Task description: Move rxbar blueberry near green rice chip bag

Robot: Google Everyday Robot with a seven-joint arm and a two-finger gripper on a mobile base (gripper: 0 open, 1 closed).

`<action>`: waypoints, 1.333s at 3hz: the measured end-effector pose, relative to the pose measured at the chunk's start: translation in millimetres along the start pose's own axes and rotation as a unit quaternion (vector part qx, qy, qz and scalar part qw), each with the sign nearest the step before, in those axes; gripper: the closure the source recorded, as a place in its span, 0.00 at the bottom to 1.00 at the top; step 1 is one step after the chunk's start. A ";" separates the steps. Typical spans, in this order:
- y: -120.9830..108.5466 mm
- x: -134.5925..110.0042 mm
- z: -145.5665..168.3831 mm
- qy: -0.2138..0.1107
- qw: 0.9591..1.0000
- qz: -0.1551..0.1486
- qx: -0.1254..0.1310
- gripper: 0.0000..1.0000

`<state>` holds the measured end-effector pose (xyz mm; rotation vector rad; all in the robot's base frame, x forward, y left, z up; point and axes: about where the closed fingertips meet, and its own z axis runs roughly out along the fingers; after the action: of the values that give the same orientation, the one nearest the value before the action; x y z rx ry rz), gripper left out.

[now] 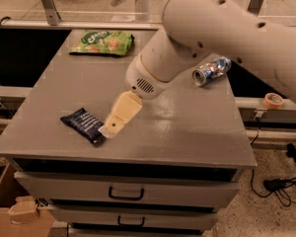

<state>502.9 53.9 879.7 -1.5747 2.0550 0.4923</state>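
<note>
The rxbar blueberry, a flat dark navy wrapper with white lettering, lies near the front left of the grey table. My gripper hangs from the white arm and points down-left, its tan tip right at the bar's near right end. The green rice chip bag lies flat at the table's far left, well away from the bar and the gripper.
A crushed silver-blue can lies near the table's right edge. A roll of tape sits on a ledge to the right. Drawers are below the tabletop, a cardboard box stands at the lower left, and cables lie on the floor.
</note>
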 end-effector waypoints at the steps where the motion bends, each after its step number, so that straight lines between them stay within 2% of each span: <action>1: 1.7 -10.9 38.6 -0.015 0.999 0.028 -0.006 0.00; 3: 5.3 -29.6 88.3 -0.033 0.998 0.061 -0.003 0.00; 4: 11.8 -34.5 100.2 -0.037 0.997 0.069 0.002 0.16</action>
<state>515.5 140.5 818.7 -1.3967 2.1153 0.5884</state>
